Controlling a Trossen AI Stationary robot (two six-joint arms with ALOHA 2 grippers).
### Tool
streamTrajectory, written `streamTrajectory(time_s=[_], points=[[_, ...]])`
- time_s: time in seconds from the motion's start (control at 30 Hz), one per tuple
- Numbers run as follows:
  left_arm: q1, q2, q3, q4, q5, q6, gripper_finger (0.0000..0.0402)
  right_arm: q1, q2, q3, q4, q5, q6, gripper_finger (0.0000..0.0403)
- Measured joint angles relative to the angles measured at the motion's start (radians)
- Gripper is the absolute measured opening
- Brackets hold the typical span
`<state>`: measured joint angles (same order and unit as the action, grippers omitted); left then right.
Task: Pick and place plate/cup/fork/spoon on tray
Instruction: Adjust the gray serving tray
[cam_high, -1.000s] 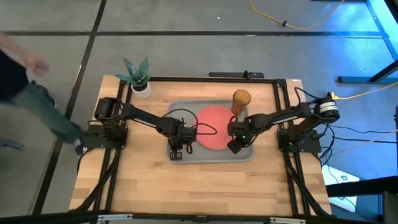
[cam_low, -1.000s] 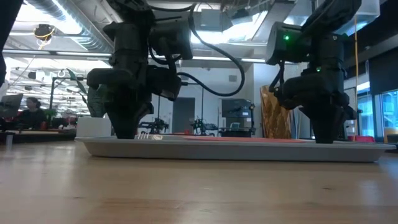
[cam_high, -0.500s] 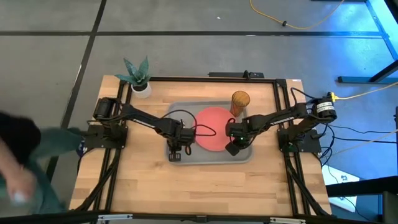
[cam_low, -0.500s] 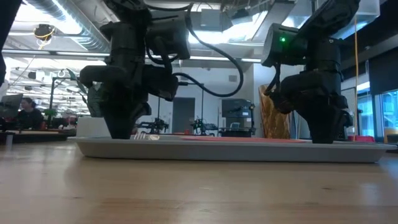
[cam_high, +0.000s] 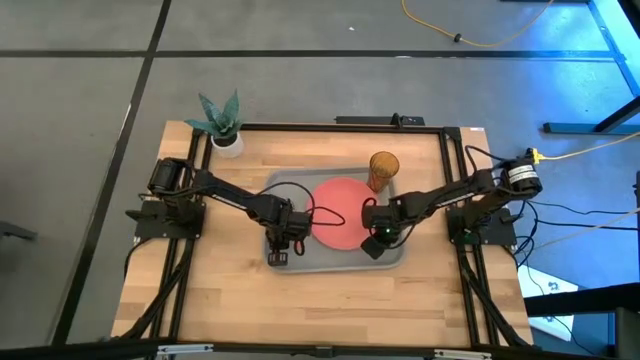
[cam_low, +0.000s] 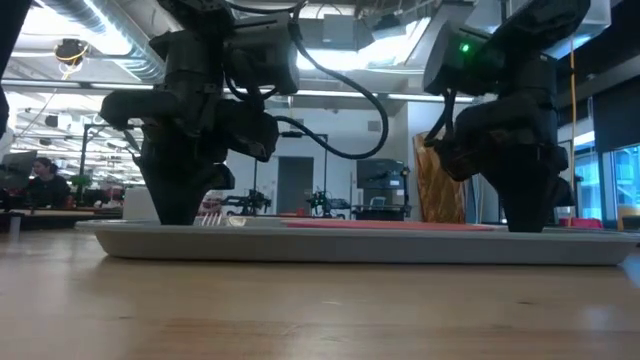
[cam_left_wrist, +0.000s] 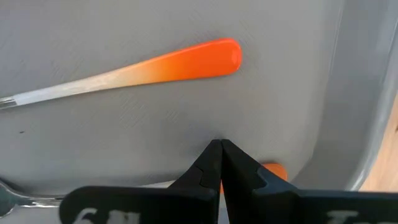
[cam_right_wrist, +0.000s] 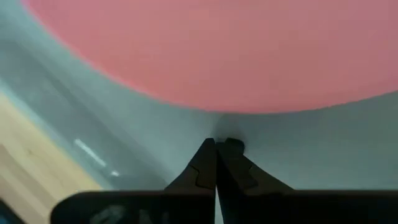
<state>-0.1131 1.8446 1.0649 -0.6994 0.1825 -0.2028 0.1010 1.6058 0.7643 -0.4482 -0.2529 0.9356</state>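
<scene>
I see the tray (cam_high: 335, 262) mid-worktop (cam_high: 250, 310), grey, long side running 9 to 3 o'clock; plate (cam_high: 338, 212) lies flat on it, centre to slightly 3 o'clock; cup (cam_high: 383, 168) stands upright at the tray's 1 o'clock corner, just beside the plate rim.

My left gripper (cam_high: 279, 250) is down at the tray's 8 o'clock end, fingers pressed together, pinching nothing; left wrist view shows the tips (cam_left_wrist: 221, 152) closed over bare tray floor; one orange handle (cam_left_wrist: 180, 61) fading to silver lies ahead of them, apart from the tips; a second orange end (cam_left_wrist: 273, 172) peeks out just beside the fingers, with a silver part (cam_left_wrist: 12, 198) at the frame edge; cannot tell from here which is fork and which is spoon; both on the tray.

My right gripper (cam_high: 372, 245) is down at the tray's 4 o'clock side, just off the plate edge; fingers pressed together, empty; right wrist view has the tips (cam_right_wrist: 216, 155) on grey tray right beside the plate rim (cam_right_wrist: 236, 56); touching or not, cannot tell.

Low view: both arms low over the tray (cam_low: 350, 245); cup (cam_low: 440, 185) behind the right one; a person (cam_low: 45, 180) sits far back in the room.

Potted plant (cam_high: 222, 122) at the worktop's 11 o'clock corner, well apart from the tray.
</scene>
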Motion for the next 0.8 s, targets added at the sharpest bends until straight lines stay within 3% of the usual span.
streamTrajectory(time_s=[0.57, 0.8], points=[[0.0, 0.0, -0.001, -0.01, -0.032, 0.03, 0.0, 0.055, 0.057, 0.003, 0.101, -0.078, 0.054, 0.0], [0.0, -0.028, -0.003, -0.009, -0.042, 0.022, 0.0, 0.056, 0.048, 0.02, 0.062, -0.045, 0.027, 0.0]])
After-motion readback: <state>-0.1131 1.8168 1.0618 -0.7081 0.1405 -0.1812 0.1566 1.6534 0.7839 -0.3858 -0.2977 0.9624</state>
